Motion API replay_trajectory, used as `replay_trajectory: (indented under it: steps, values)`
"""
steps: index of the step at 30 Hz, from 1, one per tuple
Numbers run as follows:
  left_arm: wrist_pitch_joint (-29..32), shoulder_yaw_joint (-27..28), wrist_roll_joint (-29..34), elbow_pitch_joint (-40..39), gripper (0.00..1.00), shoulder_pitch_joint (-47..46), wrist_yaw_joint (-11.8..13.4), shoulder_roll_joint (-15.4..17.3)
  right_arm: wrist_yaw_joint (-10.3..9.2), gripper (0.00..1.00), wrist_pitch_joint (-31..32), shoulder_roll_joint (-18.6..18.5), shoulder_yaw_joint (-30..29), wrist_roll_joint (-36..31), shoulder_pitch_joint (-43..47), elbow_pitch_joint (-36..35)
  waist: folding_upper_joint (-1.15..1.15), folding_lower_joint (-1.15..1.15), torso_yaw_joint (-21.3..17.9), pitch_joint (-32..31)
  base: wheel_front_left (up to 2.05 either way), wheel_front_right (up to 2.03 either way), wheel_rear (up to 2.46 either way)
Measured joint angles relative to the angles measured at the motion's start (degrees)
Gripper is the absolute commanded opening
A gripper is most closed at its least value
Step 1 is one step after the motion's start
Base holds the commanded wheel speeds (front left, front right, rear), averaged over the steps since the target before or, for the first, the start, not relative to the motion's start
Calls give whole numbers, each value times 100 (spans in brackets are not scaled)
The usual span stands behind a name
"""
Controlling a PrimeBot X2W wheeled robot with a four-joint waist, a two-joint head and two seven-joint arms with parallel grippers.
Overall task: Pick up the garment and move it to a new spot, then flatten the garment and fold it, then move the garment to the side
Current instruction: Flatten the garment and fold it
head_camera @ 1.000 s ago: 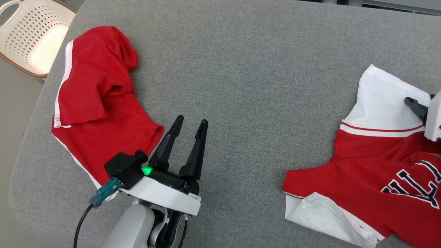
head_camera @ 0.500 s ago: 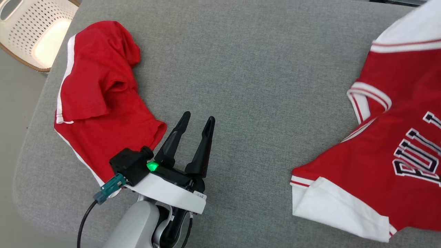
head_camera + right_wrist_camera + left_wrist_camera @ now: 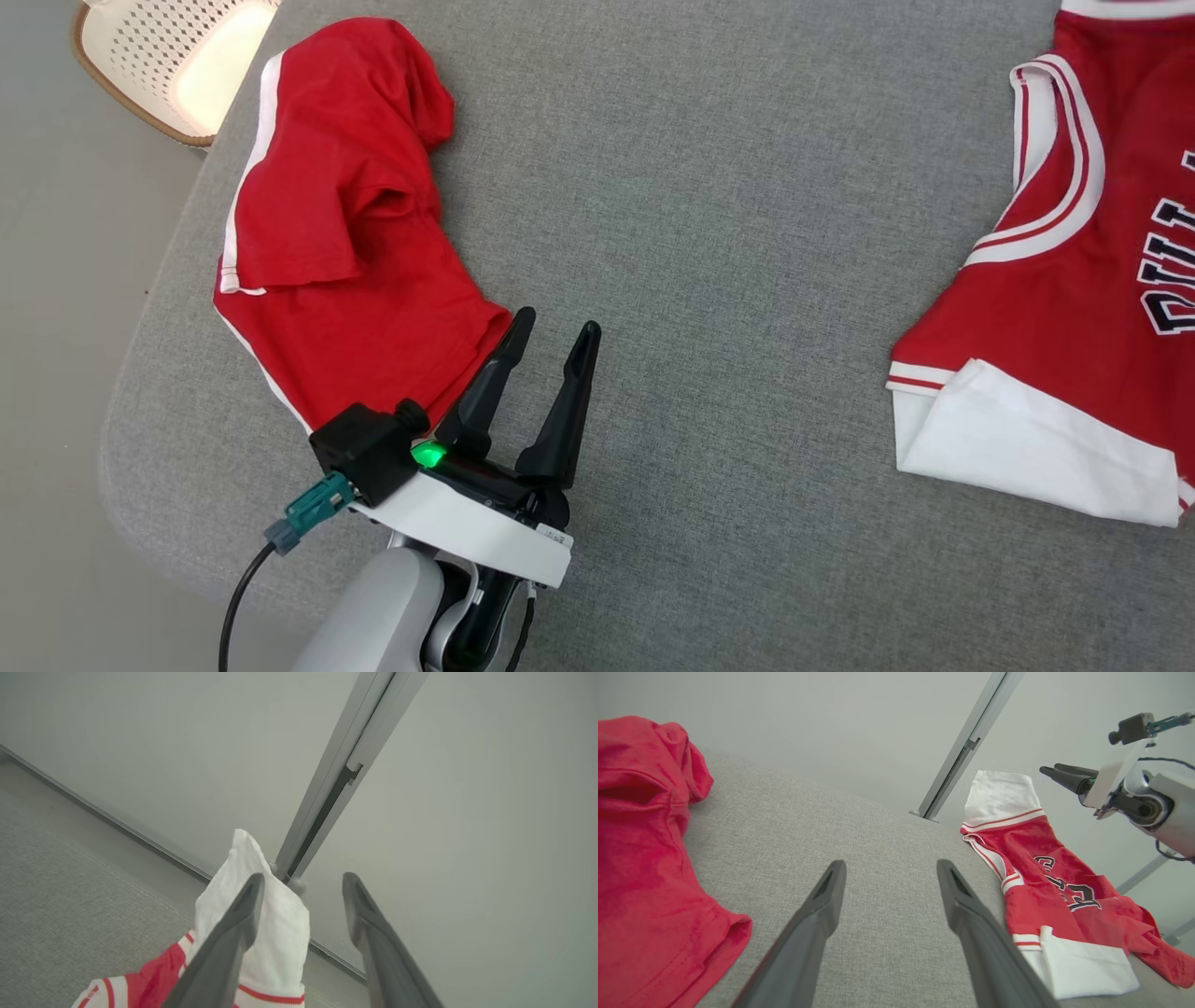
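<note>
The garment, a red and white jersey [image 3: 1055, 308] with dark lettering, lies spread at the right of the grey cushion [image 3: 728, 280]. In the left wrist view the jersey [image 3: 1041, 877] reaches back to a white end near the cushion's far edge. My right gripper [image 3: 1048, 769] hovers just above that end. In its own view the right gripper [image 3: 303, 876] has its fingers apart, and the jersey's white cloth [image 3: 280, 933] is beyond the left finger. My left gripper [image 3: 556, 320] stands open over bare cushion, its fingers [image 3: 817, 919] holding nothing.
A second red shirt [image 3: 345, 261] with white trim lies crumpled at the cushion's left, its hem close beside my left gripper. A white perforated basket [image 3: 168, 56] stands on the floor at the far left. A metal post [image 3: 966, 746] rises behind the cushion.
The head camera has shifted. The jersey was lifted by its white end and now lies stretched out at the right. My right gripper's fingers have parted. The left gripper stays open.
</note>
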Motion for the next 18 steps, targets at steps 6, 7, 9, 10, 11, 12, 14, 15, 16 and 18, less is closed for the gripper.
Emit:
replay_trajectory:
  steps: [6,7,9,10,11,12,14,15,16,18]
  values:
    - [0,84,20,8,100,0,0,0,0,100,-543,309,-203,7,89,567,0,0,-71,-59,0,0,0]
    - [1,107,48,10,100,0,0,0,0,100,-686,358,-238,31,172,614,0,0,-106,-88,0,0,0]
    - [0,159,127,15,100,1,0,-3,0,100,-994,464,-323,122,363,683,0,0,-192,-161,0,0,0]
    - [0,191,171,18,100,2,0,-3,0,100,-1152,510,-387,170,450,704,0,0,-244,-203,0,0,0]
    - [0,223,210,21,100,5,0,0,0,100,-1311,549,-443,234,542,714,0,0,-301,-252,0,0,0]
    - [0,246,248,21,100,8,0,-1,0,100,-1461,592,-514,298,642,721,0,0,-362,-301,0,0,0]
    - [0,281,334,22,100,23,0,-3,0,100,-1760,664,-628,389,876,705,0,0,-494,-411,0,0,0]
    - [1,303,371,21,100,30,0,-4,0,100,-1884,703,-705,482,1007,687,0,0,-563,-470,0,0,0]
    - [0,337,403,19,100,38,0,-2,-1,100,-1991,747,-790,582,1133,633,0,0,-642,-526,0,0,0]
    - [0,388,472,9,100,48,0,-4,-1,100,-2137,831,-937,720,1383,474,0,0,-805,-631,0,0,0]
